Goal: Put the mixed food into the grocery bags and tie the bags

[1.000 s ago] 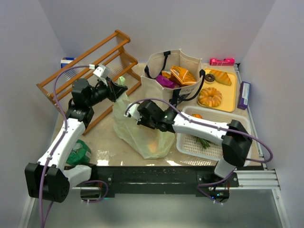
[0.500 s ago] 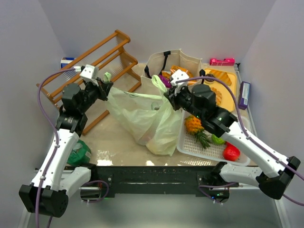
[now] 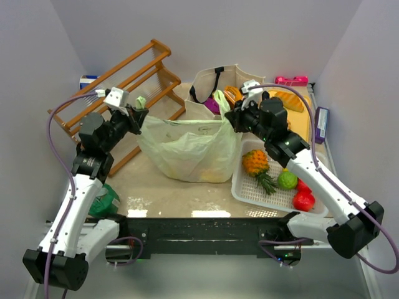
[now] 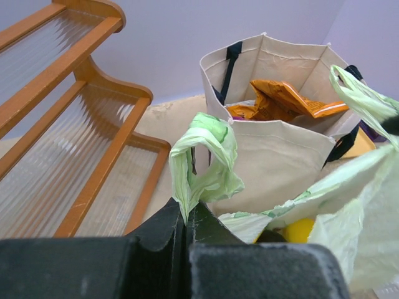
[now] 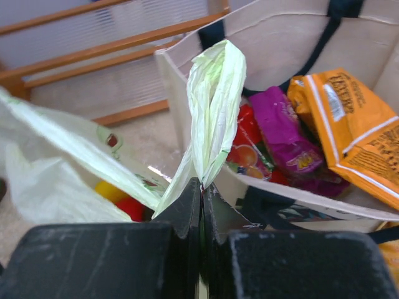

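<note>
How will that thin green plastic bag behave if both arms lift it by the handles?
Probably floppy: the green bag sags between the left gripper and right gripper, its handles crumpled into strips. Likely bottom-heavy, since the food sits low inside. The thin film may stretch or slip.

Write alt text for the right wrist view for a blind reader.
The right pincer is shut on a loop handle of the pale green plastic bag, holding it upright. Behind stands the beige canvas tote with an orange snack packet, a purple snack packet and a red snack packet inside; a wooden rack lies at upper left.
</note>
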You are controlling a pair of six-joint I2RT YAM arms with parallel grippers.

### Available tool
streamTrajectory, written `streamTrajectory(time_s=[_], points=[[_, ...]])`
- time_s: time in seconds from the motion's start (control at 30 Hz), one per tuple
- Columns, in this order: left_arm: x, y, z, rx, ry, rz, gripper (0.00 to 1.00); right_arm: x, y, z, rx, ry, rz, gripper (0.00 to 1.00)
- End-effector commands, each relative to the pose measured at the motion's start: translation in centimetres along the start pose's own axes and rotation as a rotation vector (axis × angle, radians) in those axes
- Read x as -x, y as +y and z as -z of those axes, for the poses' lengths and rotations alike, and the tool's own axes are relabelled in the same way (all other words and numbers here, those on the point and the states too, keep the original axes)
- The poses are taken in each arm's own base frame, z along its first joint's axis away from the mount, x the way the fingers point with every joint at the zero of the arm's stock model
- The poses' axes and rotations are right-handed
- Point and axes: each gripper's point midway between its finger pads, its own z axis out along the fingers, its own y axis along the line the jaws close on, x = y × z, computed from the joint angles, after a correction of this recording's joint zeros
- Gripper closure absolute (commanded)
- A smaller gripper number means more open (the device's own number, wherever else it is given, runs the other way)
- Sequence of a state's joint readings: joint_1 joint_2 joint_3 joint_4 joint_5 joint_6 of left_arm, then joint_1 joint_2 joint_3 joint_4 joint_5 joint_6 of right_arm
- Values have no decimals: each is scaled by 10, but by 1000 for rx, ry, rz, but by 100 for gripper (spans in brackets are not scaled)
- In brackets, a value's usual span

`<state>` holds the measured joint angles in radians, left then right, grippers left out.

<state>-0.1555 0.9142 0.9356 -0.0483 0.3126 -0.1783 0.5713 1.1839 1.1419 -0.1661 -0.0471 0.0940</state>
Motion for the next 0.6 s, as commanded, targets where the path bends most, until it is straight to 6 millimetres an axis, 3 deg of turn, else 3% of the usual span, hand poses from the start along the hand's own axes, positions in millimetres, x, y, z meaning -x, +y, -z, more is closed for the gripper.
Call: streamTrajectory(time_s=[0.0, 0.17, 0.33, 0.57], points=[[14, -4, 3, 0, -52, -49, 100, 32, -17, -1, -16, -92, -79, 100], [6, -27, -5, -132, -55, -30, 100, 38, 8, 5, 127, -135, -74, 100], [-9, -57, -10, -313, -25, 11, 100, 29, 37, 8, 310, -146, -56, 100], [-48, -102, -20, -592, 130, 118, 100, 29, 74, 31, 525, -242, -12, 100]])
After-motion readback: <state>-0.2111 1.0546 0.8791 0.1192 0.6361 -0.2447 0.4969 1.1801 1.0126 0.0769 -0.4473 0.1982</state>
